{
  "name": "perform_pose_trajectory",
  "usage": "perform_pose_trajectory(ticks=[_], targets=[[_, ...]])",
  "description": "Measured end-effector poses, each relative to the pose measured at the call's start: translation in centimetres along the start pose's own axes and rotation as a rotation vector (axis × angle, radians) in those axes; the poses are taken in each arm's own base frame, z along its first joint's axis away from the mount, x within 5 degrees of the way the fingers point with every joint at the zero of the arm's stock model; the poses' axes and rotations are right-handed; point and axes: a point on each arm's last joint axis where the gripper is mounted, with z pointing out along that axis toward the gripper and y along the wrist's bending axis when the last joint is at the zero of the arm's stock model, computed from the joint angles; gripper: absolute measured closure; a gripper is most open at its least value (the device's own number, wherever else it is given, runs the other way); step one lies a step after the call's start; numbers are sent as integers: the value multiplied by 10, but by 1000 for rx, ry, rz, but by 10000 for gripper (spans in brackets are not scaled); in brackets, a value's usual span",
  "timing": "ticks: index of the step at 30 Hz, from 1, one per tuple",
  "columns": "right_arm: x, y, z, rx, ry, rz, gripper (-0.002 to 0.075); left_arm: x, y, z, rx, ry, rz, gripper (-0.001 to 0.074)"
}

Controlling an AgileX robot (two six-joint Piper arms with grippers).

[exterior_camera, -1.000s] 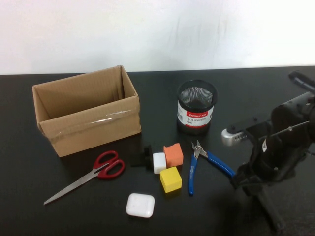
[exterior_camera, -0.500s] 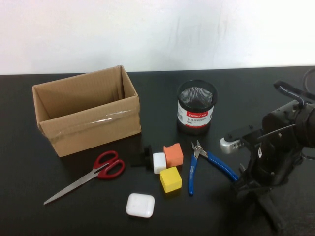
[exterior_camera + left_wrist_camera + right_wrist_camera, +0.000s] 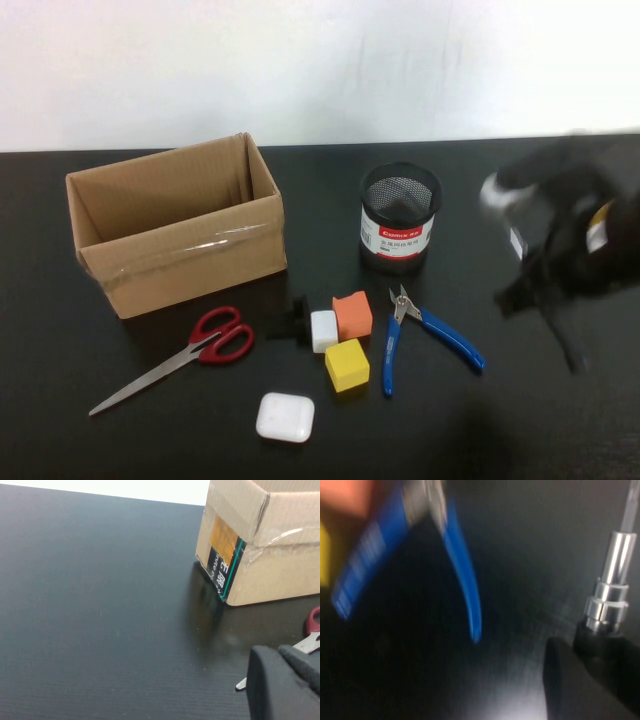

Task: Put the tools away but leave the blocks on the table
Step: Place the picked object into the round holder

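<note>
Right gripper (image 3: 560,250) hangs in the air at the right of the table (image 3: 100,420), off the surface and beside the black mesh pen cup (image 3: 400,230). In its wrist view the screwdriver (image 3: 612,580) stands close against one black finger (image 3: 580,680), chrome shank pointing away, so it looks clamped on the black handle, though the contact itself is not clear. Left gripper (image 3: 282,672) is clenched on nothing, well above the table and short of the cardboard box (image 3: 175,225), with the scissors' tip beside it in its wrist view.

The step in hand looks like carrying the screwdriver to a container, most likely the mesh cup. To do it well:
- hold the shank near upright, so it enters the mouth cleanly
- come in from above the rim, not from the side, since the cup looks light enough to tip
- lower before letting go

The red-handled scissors (image 3: 185,355) and blue-handled pliers (image 3: 425,335) lie flat on the table. The pliers are near the orange block (image 3: 352,315), the yellow block (image 3: 347,365) and the white block (image 3: 323,330), so later grasps must not nudge those
</note>
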Motion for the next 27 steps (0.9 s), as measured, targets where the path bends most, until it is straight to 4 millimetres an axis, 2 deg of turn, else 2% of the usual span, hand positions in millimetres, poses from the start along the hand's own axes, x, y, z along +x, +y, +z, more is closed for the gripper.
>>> perform_pose_trajectory(ticks=[3,5,7,12,18,21,27], targets=[[-8,-2,-31,-19,-185,27,594,0,0,0,0,0,0,739],[-11,-2,-45,-37,-267,63,594,0,0,0,0,0,0,739],[-13,-2,-50,-49,-304,85,594,0,0,0,0,0,0,739],[-17,-2,-51,-54,-345,91,594,0,0,0,0,0,0,739],[-27,0,-50,-68,-555,72,594,0,0,0,0,0,0,739],[-21,5,-42,-91,-671,61,594,0,0,0,0,0,0,739],[8,16,-18,-143,-860,32,594,0,0,0,0,0,0,739]])
